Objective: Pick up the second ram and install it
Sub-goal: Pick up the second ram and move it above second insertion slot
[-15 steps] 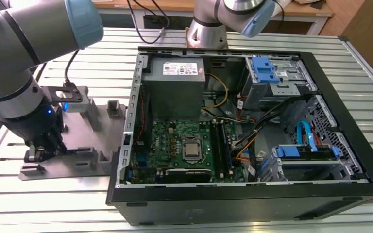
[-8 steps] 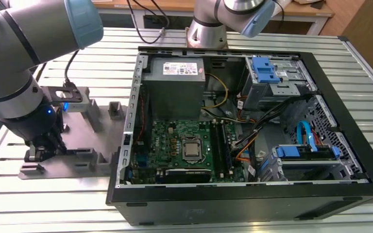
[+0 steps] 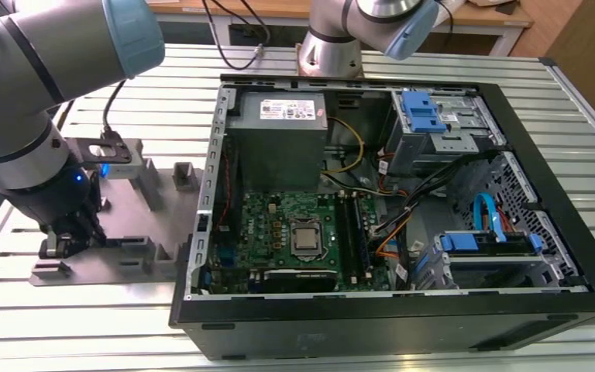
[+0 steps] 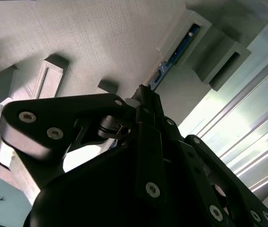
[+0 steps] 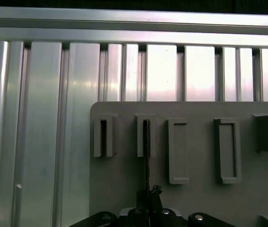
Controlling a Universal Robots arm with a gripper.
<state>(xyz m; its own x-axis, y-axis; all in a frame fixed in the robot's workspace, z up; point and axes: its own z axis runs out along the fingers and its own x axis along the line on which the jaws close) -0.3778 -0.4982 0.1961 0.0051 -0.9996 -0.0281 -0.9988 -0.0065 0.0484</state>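
The second ram [image 4: 176,49] is a thin blue-green stick standing on edge in a slot of the grey holder plate [image 4: 100,38]. In the first wrist view the second ram [image 5: 146,151] is a dark thin line running from a slotted post toward the fingers. My gripper [image 4: 145,92] is shut on the stick's near end, fingertips pinched together; the gripper [image 5: 149,193] shows the same from the other camera. In the exterior view the gripper [image 3: 58,246] is low over the holder plate [image 3: 132,225], to the left of the open computer case [image 3: 380,325].
The case lies open with the motherboard [image 3: 287,225] and long black memory slots [image 3: 355,225] beside the processor. Grey upright posts [image 3: 182,177] stand on the holder plate. Another arm's base [image 3: 328,46] sits behind the case. A ribbed aluminium table [image 5: 44,118] surrounds everything.
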